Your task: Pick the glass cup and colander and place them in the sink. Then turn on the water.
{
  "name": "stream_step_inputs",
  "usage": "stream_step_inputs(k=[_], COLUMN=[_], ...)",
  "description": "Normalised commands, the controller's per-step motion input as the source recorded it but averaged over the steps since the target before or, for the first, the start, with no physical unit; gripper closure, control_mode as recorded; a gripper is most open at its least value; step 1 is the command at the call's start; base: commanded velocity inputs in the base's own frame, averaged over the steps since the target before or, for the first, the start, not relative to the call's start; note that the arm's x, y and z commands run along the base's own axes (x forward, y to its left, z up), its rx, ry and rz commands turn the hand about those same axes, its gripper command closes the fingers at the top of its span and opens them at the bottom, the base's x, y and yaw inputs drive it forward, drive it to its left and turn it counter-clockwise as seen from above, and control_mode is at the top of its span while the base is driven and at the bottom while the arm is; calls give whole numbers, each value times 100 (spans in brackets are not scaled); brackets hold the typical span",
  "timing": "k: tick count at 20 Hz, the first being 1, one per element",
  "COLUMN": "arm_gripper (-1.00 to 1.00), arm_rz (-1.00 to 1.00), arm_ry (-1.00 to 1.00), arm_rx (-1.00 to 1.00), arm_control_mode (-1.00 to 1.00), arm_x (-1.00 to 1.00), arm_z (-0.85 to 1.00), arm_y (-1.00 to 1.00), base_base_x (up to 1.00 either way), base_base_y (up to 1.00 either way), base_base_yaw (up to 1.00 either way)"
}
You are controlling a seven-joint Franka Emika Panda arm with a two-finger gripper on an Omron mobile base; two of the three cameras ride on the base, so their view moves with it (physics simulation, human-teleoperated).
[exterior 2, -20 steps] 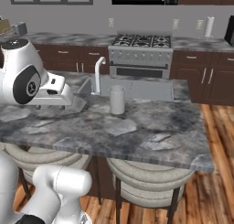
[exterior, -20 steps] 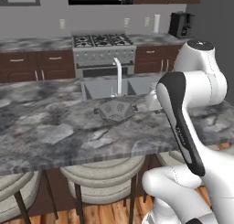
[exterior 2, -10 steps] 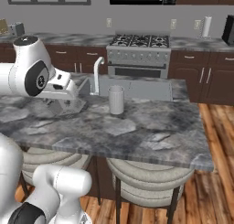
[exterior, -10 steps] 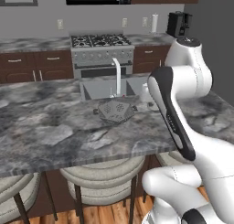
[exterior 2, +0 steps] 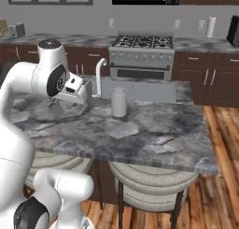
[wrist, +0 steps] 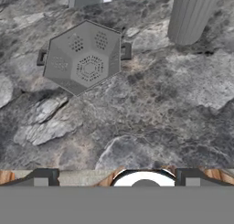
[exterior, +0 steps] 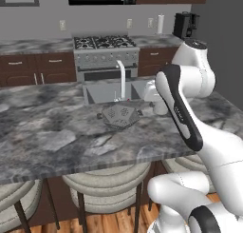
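While the tall, pale glass cup (exterior 2: 118,102) and the shallow grey metal colander (exterior: 120,116) with little holes sit on the dark marble counter (exterior: 57,141), nothing is in the grey sink (exterior: 102,91) yet. The tool (wrist: 114,176) hangs above them, spread wide and empty. No water runs.

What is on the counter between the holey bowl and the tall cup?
Nothing: in the hand view, bare marbled counter separates the colander from the glass cup.
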Motion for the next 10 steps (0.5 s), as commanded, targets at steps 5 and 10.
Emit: stream_step_inputs(k=[5, 10], arm_gripper=[-100, -100], arm_rz=[-3, -4], arm_ry=[0, 0], arm_rx=[5, 0], arm_control_mode=[-100, -100], arm_x=[25, 26], arm_z=[-25, -21], arm_y=[0, 3], base_base_x=[0, 0], base_base_y=[0, 0], base_base_yaw=[0, 0])
